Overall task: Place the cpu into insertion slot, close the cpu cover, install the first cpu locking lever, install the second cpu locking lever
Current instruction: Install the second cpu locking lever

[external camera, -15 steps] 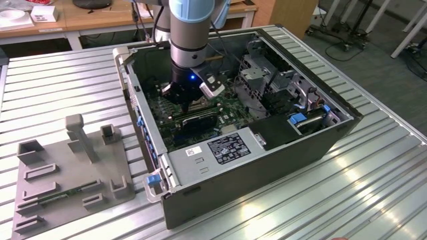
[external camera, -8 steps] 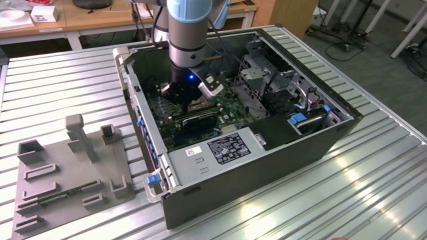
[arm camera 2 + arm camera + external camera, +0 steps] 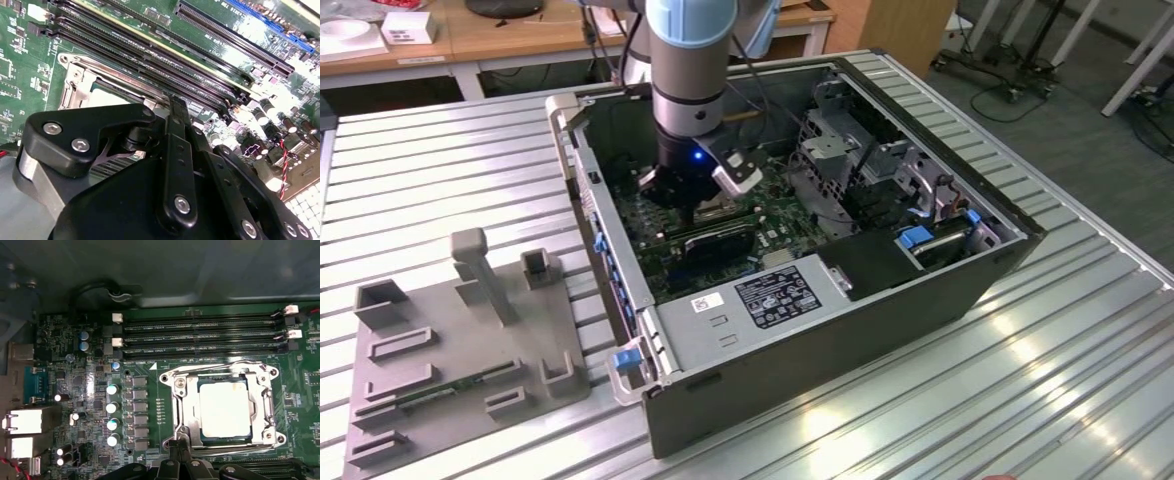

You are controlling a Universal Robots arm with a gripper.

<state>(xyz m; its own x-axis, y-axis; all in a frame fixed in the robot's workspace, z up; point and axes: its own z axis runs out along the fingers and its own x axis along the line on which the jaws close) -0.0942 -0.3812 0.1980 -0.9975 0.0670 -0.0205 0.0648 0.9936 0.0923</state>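
Silvery-grey cpu (image 3: 224, 410) amid green motherboard (image 3: 150, 405) with black memory slots (image 3: 200, 332).

Green motherboard (image 3: 150, 405) seen from above; cpu (image 3: 224, 411) with pale silvery top seated flat in the insertion slot (image 3: 186, 412), the cpu cover (image 3: 267, 410) closed down around it as a metal frame, chip showing through its cut-out. Long black memory slots (image 3: 200, 335) run along one side of the socket, white clips at their ends; a column of silver-topped capacitors (image 3: 113, 415) stands beside it. Black linkage of the hand (image 3: 178, 452) just beside the socket's corner, finger state unclear.
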